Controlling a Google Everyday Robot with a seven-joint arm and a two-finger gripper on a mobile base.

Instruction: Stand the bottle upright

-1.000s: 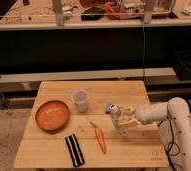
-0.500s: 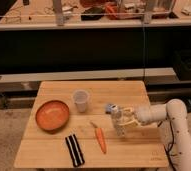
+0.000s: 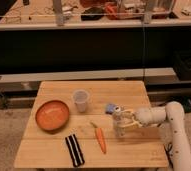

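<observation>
The bottle point(image 3: 119, 123) is small, clear and pale, with a whitish cap on top. It is roughly upright, its base just above the wooden table point(image 3: 54, 90), right of centre. My gripper point(image 3: 125, 122) reaches in from the right on a white arm point(image 3: 164, 116) and is shut on the bottle's body.
A translucent cup point(image 3: 81, 100) stands left of the bottle. An orange bowl point(image 3: 52, 115) is at the table's left. A carrot point(image 3: 100, 138) and a black striped item point(image 3: 74, 149) lie near the front edge. A small light-blue item point(image 3: 110, 108) lies just behind the bottle.
My gripper has lowered the bottle and moved it slightly right and toward the front. The bottle is still held just above the table.
</observation>
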